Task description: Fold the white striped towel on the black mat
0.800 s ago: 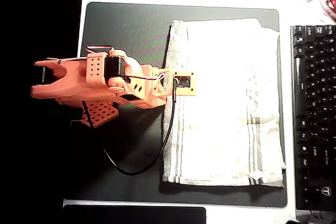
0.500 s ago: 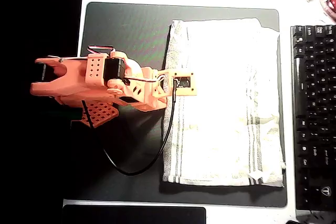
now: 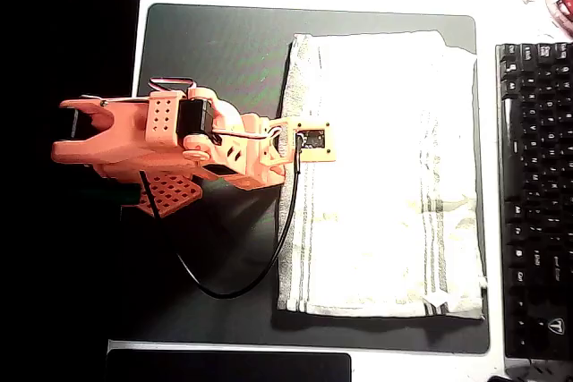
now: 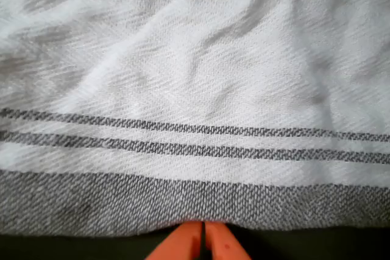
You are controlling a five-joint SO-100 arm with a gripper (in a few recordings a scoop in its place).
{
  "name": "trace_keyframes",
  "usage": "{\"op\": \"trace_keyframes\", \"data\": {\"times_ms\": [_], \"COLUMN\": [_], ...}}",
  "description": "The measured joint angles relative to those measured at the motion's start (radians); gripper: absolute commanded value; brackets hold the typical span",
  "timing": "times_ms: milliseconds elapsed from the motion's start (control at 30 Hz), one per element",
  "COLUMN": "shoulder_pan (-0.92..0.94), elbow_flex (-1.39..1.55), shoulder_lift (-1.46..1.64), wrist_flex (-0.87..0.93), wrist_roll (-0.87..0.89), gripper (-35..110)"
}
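- The off-white terry towel with grey stripes [image 3: 380, 176] lies flat on the right part of the dark charcoal desk mat [image 3: 215, 51], beside a black keyboard [image 3: 535, 194].
- The orange gripper [image 4: 203, 240] — fingers pressed together, holding nothing — sits at the towel's grey-banded edge.

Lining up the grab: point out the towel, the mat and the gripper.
white striped towel [image 3: 385, 176], overhead view, middle of the cloth.
black mat [image 3: 215, 51], overhead view, bare upper-left area.
gripper [image 4: 203, 235], wrist view, between the orange fingertips at the towel's edge.

Orange printed arm [image 3: 170, 145] with perforated panels, black looping cable [image 3: 260, 257], and 2 pointed orange tool [image 4: 203, 242] tips.
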Motion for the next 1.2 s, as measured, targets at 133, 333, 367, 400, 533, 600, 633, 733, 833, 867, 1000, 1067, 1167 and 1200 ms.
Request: {"op": "trace_keyframes", "data": {"times_ms": [133,333,367,400,533,600,633,733,833,867,1000,1067,1167,1200], "shoulder_pan": [0.000,0.000,0.000,-0.003,-0.018,-0.028,-0.029,-0.029,-0.066,-0.081,-0.149,-0.186,-0.222,-0.236], "elbow_flex": [0.000,-0.025,-0.031,-0.041,-0.103,-0.141,-0.164,-0.233,-0.324,-0.357,-0.471,-0.528,-0.607,-0.643], "shoulder_lift": [0.000,-0.034,-0.051,-0.067,-0.158,-0.216,-0.242,-0.296,-0.382,-0.397,-0.495,-0.560,-0.630,-0.680], "wrist_flex": [-0.002,-0.026,-0.032,-0.038,-0.074,-0.081,-0.081,-0.081,-0.078,-0.071,-0.048,-0.048,-0.032,-0.029], "wrist_roll": [-0.025,-0.054,-0.054,-0.054,-0.049,-0.049,-0.040,-0.015,0.011,0.029,0.083,0.115,0.152,0.176], "gripper": [0,0,0,0,0,0,0,0,0,0,0,0,0,0]}}
